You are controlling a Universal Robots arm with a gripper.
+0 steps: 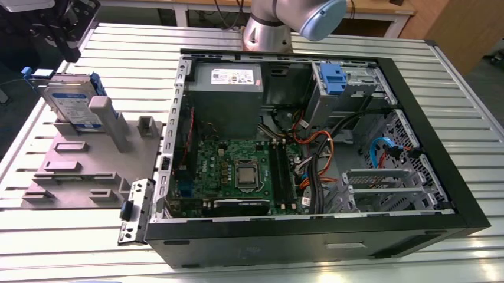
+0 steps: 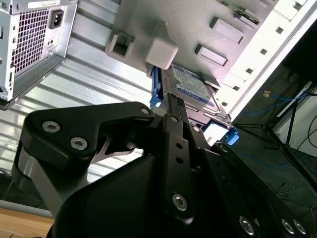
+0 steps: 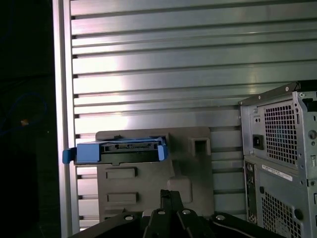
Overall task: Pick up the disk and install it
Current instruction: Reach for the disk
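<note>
Silver-grey arm [image 1: 268,32] is showing a tubular link and a pale blue round joint cap [image 1: 321,17] in the exterior view. Matte black gripper [image 2: 171,104] is showing angular linkage bars in both wrist views, carrying silver hex screws [image 2: 179,200] and a brushed grey metal bracket [image 2: 34,171]

Disk [image 1: 72,106]: silver body, white-and-blue label, bright blue carrier frame. Fixture plate [image 1: 79,165]: plain matte grey. Surface [image 1: 449,82]: pale silver, ribbed in parallel slats. Computer case [image 1: 315,239]: black shell. Inside it: green motherboard [image 1: 236,168]; grey power supply [image 1: 226,94] with a white sticker; blue latch [image 1: 332,79]; orange cables [image 1: 319,138]; light blue cable [image 1: 376,147]. Gripper [image 2: 173,119]: black, silver screws.
</note>
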